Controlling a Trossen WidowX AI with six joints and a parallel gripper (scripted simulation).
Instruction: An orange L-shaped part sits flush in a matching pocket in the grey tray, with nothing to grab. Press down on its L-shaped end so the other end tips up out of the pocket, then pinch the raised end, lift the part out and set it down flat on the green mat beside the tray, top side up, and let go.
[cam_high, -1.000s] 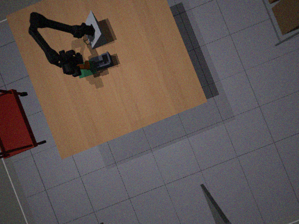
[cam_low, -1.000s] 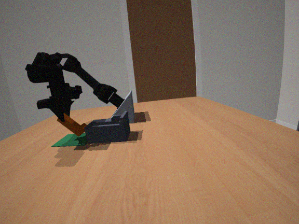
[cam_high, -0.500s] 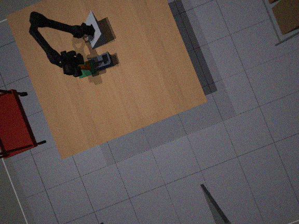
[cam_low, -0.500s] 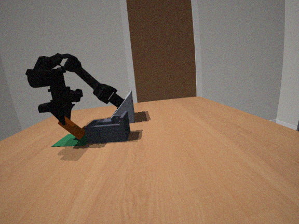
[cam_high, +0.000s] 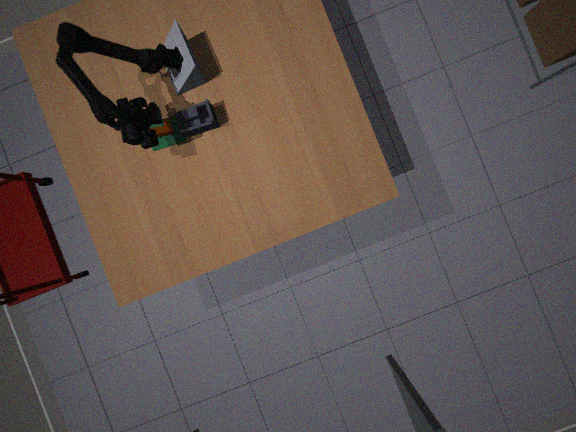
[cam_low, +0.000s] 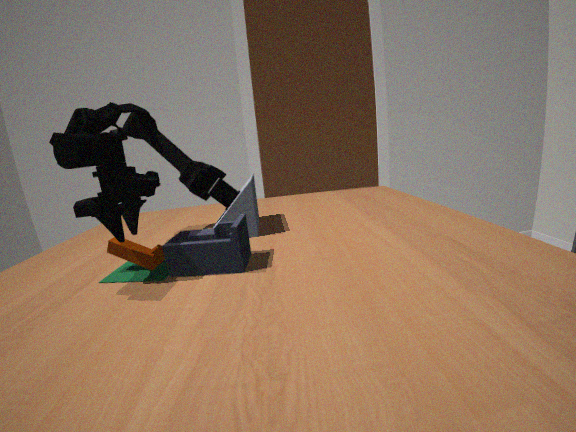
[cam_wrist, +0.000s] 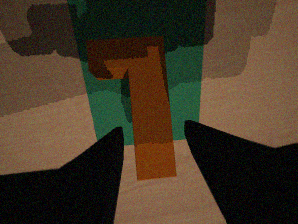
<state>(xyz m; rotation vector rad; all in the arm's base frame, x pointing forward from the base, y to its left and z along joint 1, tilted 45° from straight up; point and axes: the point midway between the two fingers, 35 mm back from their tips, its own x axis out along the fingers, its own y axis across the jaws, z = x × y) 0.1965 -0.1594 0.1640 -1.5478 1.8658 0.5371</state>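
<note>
The orange L-shaped part (cam_high: 162, 130) (cam_low: 132, 252) (cam_wrist: 150, 110) is out of the pocket, over the green mat (cam_high: 164, 144) (cam_low: 117, 276) (cam_wrist: 187, 110). It is tilted: its straight end is raised and its L-shaped end is low, close beside the grey tray (cam_high: 210, 123) (cam_low: 200, 260). I cannot tell whether the low end touches the mat or tray. My gripper (cam_low: 128, 237) (cam_wrist: 154, 129) points down at the raised end, fingers apart. The wrist view shows a gap on each side of the straight bar. In the top view the arm hides the fingertips.
A pale slanted panel (cam_high: 180, 40) (cam_low: 240, 205) stands behind the tray, close to the arm's lower link. The tray's raised far end (cam_low: 243, 235) stands higher than its near end. The wooden table (cam_high: 260, 165) (cam_low: 320, 320) extends around them. A red cart (cam_high: 25, 240) stands beyond the table edge.
</note>
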